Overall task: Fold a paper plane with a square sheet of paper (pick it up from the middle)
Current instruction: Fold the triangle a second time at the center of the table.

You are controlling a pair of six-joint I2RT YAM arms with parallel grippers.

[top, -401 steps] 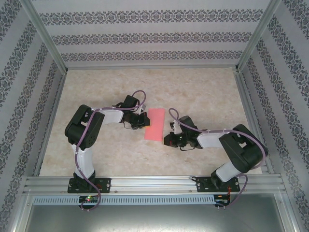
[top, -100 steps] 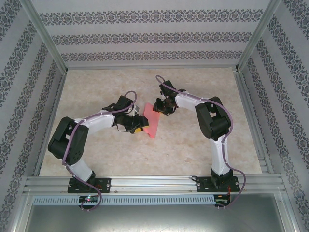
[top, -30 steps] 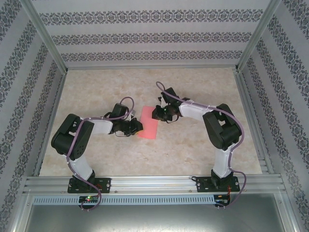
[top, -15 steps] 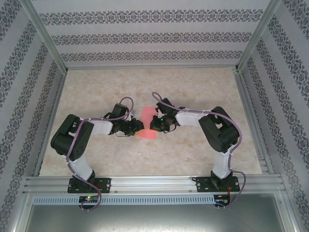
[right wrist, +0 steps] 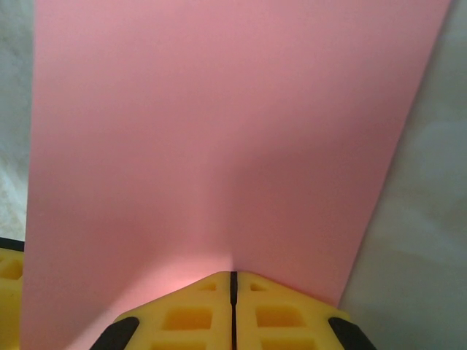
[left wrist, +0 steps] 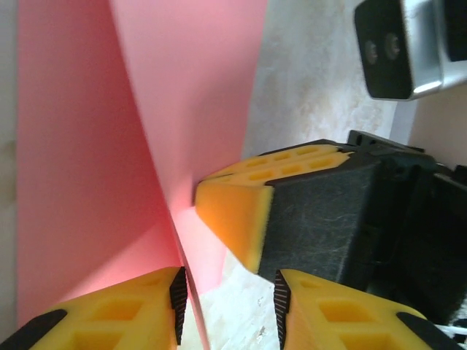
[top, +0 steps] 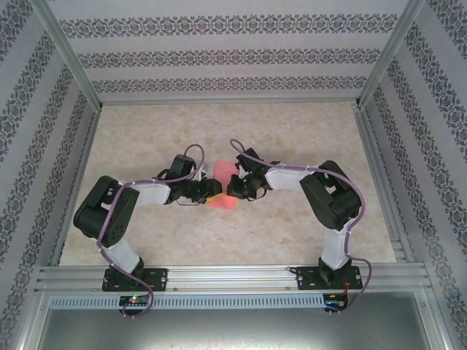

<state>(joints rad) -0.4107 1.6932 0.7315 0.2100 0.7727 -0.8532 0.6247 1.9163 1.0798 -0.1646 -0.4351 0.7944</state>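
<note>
The salmon-pink sheet of paper [top: 223, 202] lies folded into a narrow strip at the middle of the table, between my two grippers. In the left wrist view the paper [left wrist: 80, 160] has a raised fold running diagonally down to my left gripper [left wrist: 230, 306]. Its jaws stand apart, with the paper's edge in the gap beside the left finger [left wrist: 117, 313]. My left gripper [top: 210, 191] sits at the strip's left side. My right gripper [top: 235, 188] is shut, and its joined tips [left wrist: 233, 215] rest on the paper [right wrist: 219, 131] at the fold. In its own wrist view the right gripper [right wrist: 233, 281] lies over the sheet.
The marbled table top [top: 292, 138] has free room on every side of the paper. Aluminium rails [top: 226, 275] edge the front and the sides, and patterned walls [top: 219, 51] enclose the space. Both arms reach inward, close to each other.
My left gripper's jaws have opened off the paper. The right gripper moved from the strip's far end toward its middle and closed, tips down on the sheet.
</note>
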